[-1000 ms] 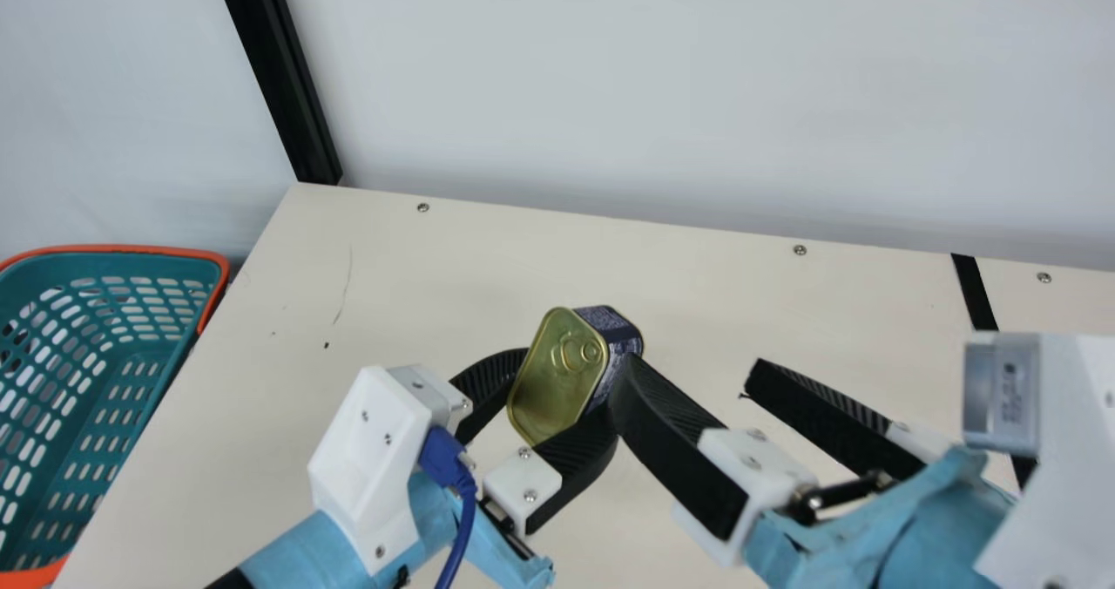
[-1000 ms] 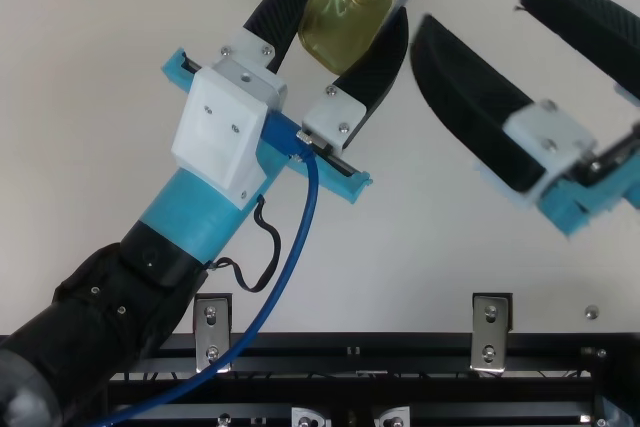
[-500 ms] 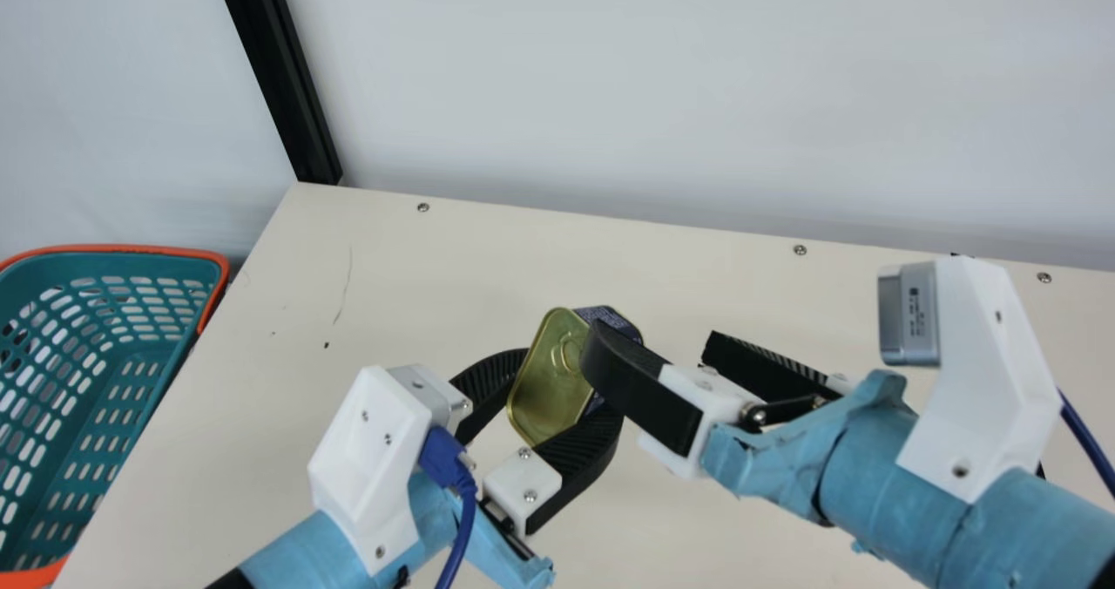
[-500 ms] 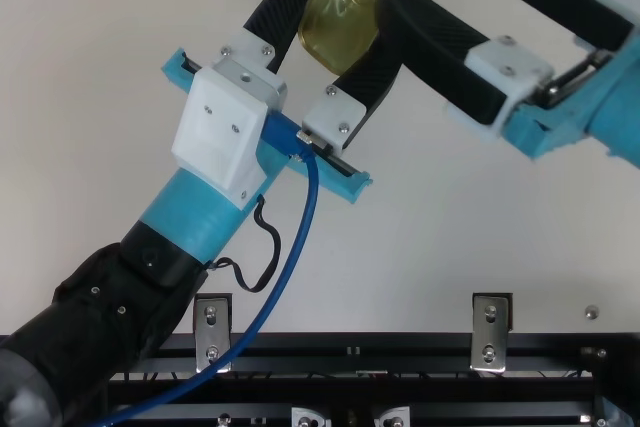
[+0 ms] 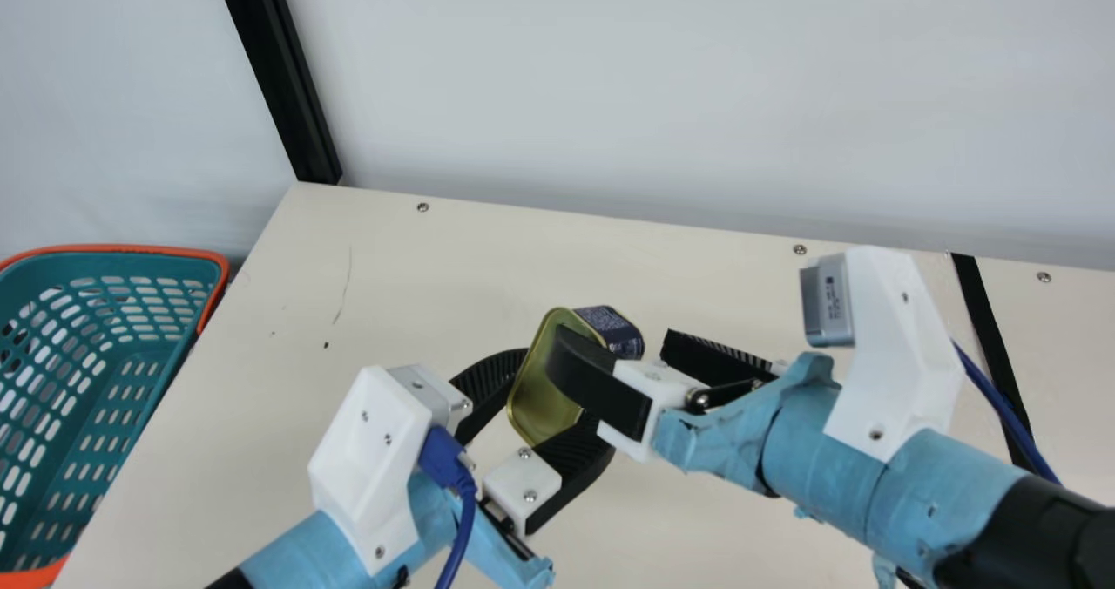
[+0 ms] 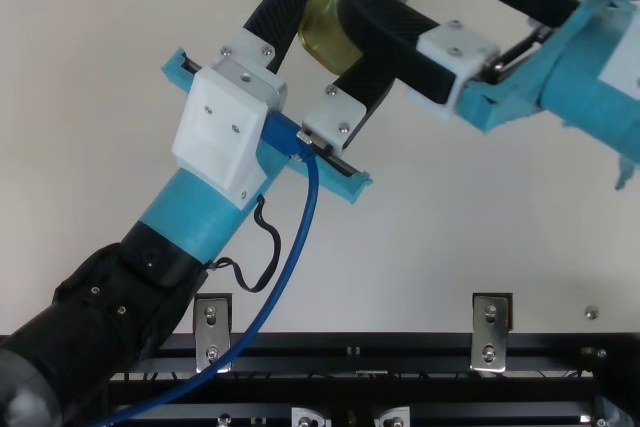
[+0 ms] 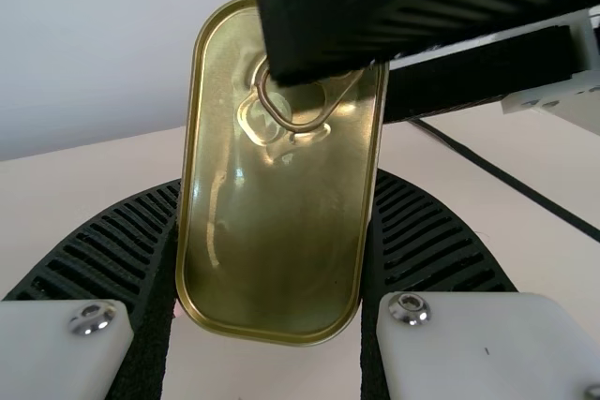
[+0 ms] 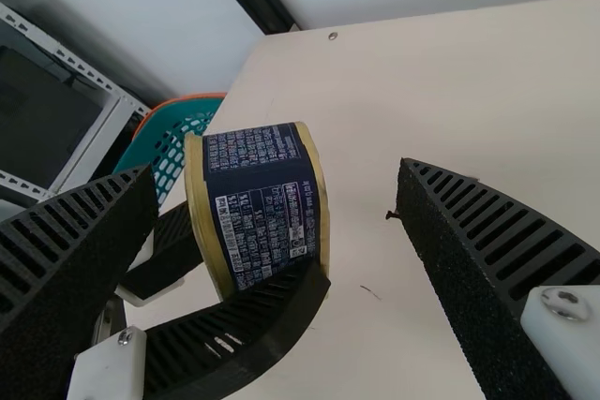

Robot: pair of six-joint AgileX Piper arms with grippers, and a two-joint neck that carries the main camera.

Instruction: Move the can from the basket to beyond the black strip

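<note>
The left gripper [image 5: 568, 384] has its jaws clamped on the can [image 5: 533, 397], long axis one-to-seven in the main view; it lies toward nine o'clock from the right gripper [image 5: 615, 345], jaws parted.

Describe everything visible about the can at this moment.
The can is a rounded rectangular tin, apparently metal: a shiny gold lid, closed, with a pull ring near its upper end, gold rims and dark blue printed sides. It stands tilted over the table, clamped between the left gripper's fingers. The open right gripper straddles it; whether they touch, I cannot tell.
</note>
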